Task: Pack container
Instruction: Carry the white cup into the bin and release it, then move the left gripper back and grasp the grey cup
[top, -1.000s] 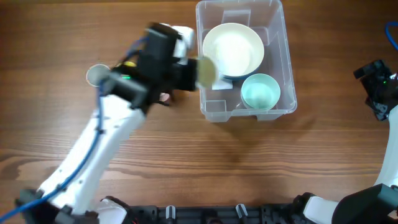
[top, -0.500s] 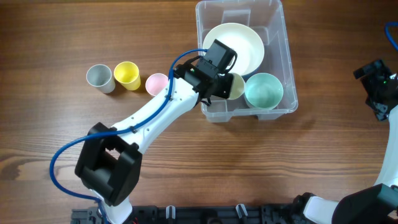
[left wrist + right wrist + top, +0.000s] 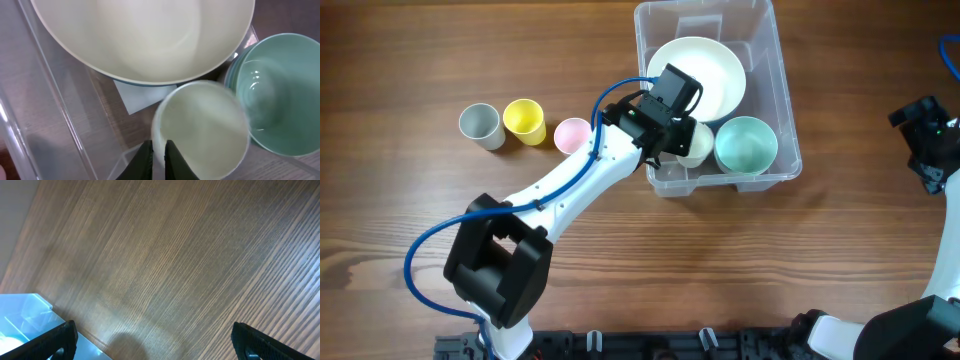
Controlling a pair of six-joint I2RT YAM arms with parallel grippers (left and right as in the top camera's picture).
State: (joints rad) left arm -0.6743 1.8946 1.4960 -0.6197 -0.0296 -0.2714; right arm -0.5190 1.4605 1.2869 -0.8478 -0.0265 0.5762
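White arm (image 3: pixel 570 185), black joints (image 3: pixel 500 265), blue cable (image 3: pixel 413 262)

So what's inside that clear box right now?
A large cream bowl, a mint bowl and a pale cup, just released by the left gripper. The cream bowl hides part of the white label.

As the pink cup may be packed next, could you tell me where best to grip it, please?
The pink cup stands upright, mouth up, so I would come down from above and pinch its wall, one finger inside, one outside. Choose the near or far wall; the yellow cup stands close on one side.
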